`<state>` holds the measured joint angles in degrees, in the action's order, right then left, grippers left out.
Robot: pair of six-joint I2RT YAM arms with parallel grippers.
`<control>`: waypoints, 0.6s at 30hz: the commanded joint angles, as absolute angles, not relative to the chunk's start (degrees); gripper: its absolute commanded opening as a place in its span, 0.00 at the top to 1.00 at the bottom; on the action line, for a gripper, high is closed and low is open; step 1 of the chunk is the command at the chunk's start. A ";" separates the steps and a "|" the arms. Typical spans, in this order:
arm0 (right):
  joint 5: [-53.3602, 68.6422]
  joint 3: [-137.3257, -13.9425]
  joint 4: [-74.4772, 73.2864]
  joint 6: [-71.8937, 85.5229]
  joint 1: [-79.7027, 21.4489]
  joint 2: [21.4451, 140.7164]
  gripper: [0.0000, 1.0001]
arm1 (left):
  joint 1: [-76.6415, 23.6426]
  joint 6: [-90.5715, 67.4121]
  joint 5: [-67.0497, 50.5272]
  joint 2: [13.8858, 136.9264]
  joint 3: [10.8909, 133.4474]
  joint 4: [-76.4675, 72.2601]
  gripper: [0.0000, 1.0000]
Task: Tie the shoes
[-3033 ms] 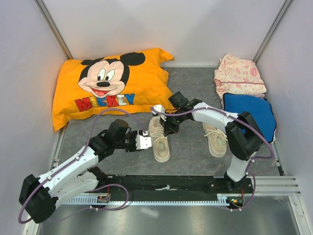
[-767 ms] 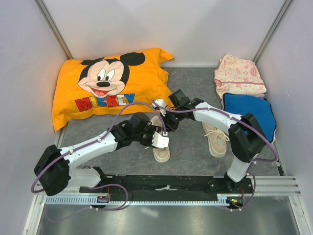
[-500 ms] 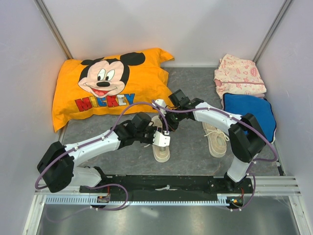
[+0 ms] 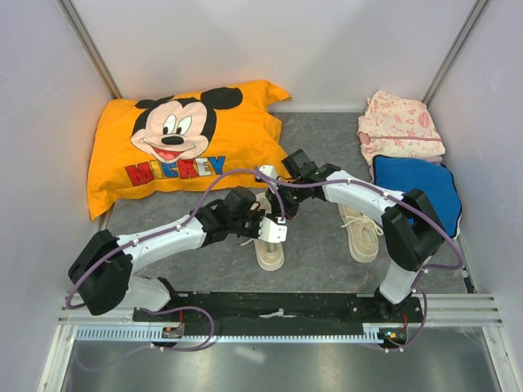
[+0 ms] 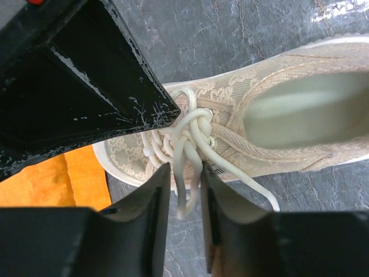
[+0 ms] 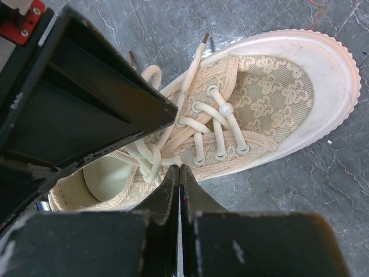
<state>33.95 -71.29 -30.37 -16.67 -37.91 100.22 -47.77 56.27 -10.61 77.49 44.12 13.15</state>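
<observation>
The left shoe (image 4: 268, 249), cream-beige with white laces, lies toe away from me in the middle; it also shows in the left wrist view (image 5: 300, 153) and the right wrist view (image 6: 277, 98). Its laces are crossed in a loose knot (image 5: 193, 124). My left gripper (image 4: 274, 231) (image 5: 184, 170) is closing over the shoe, with a lace loop (image 5: 183, 193) hanging between its fingers. My right gripper (image 4: 276, 208) (image 6: 179, 170) is shut on a lace strand (image 6: 167, 161) beside the knot. The right shoe (image 4: 360, 231) lies apart to the right, its laces loose.
An orange Mickey pillow (image 4: 180, 143) fills the back left. A pink cloth (image 4: 400, 126) and a blue cloth (image 4: 417, 192) lie at the back right. White walls close in three sides. A black rail (image 4: 278, 306) runs along the near edge.
My left arm has swung right from beside the left shoe to over it, closing on my right gripper. The right arm has barely moved.
</observation>
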 commanded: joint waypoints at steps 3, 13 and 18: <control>31.21 -71.02 -28.83 -17.66 -37.53 97.47 1.00 | -47.99 57.66 -11.16 76.99 45.17 13.43 0.86; 25.41 -68.73 -29.97 -18.63 -37.18 96.42 1.00 | -47.29 56.25 -11.87 75.23 43.24 15.38 0.98; 23.03 -67.06 -31.11 -18.89 -37.18 95.01 1.00 | -47.02 56.07 -11.78 75.32 43.07 15.56 0.99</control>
